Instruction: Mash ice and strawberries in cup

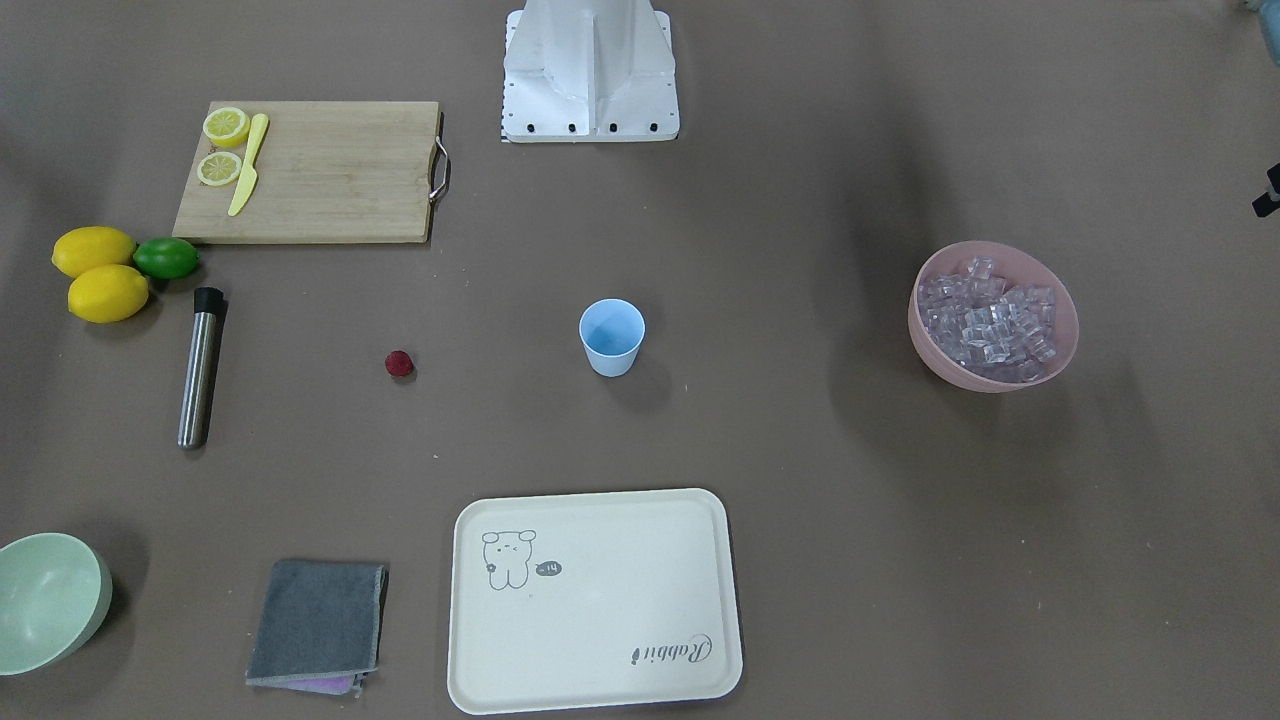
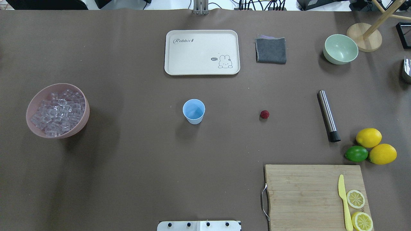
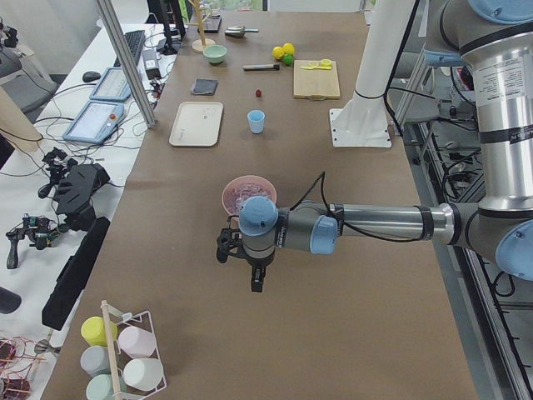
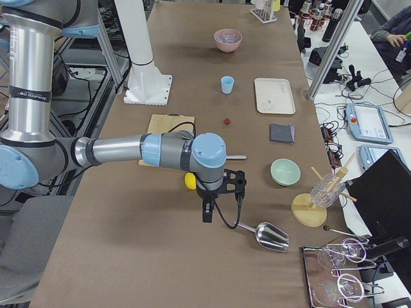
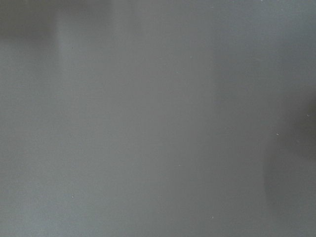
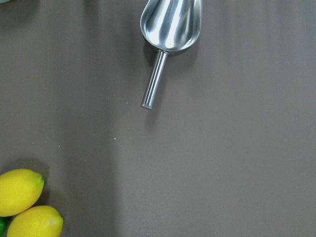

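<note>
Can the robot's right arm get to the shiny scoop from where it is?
Probably yes. The right gripper hangs above the table near the scoop, which lies in the open with nothing on or against it. The lemons sit off to one side, apart from it.

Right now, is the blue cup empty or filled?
Empty. The cup shows a bare blue inside; the ice lies in the pink bowl, the raspberry on the table.
</note>
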Robot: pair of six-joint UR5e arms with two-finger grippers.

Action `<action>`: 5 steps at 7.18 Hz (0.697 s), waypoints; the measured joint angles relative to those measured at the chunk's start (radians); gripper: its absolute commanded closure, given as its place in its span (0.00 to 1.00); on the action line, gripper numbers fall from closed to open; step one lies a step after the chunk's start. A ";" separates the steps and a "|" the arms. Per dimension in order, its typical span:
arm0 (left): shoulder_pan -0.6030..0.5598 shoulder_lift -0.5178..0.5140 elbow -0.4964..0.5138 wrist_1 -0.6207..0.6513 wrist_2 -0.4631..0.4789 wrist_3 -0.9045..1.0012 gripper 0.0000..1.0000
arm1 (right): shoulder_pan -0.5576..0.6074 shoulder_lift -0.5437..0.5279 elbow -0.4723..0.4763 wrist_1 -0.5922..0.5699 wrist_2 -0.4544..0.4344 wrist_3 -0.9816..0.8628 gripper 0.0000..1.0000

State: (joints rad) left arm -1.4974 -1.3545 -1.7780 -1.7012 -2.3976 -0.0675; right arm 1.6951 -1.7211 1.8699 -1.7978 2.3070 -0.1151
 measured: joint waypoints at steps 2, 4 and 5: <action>0.000 0.005 -0.001 0.000 0.000 0.000 0.01 | 0.000 0.000 0.003 -0.001 0.000 0.001 0.00; 0.000 0.007 -0.001 0.000 0.000 0.000 0.01 | 0.000 0.001 0.007 0.000 0.000 0.000 0.00; 0.000 0.004 0.000 0.000 -0.001 -0.001 0.01 | 0.000 0.003 0.009 -0.001 0.000 0.000 0.00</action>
State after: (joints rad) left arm -1.4972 -1.3505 -1.7780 -1.7013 -2.3986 -0.0689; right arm 1.6951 -1.7184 1.8788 -1.7985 2.3071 -0.1150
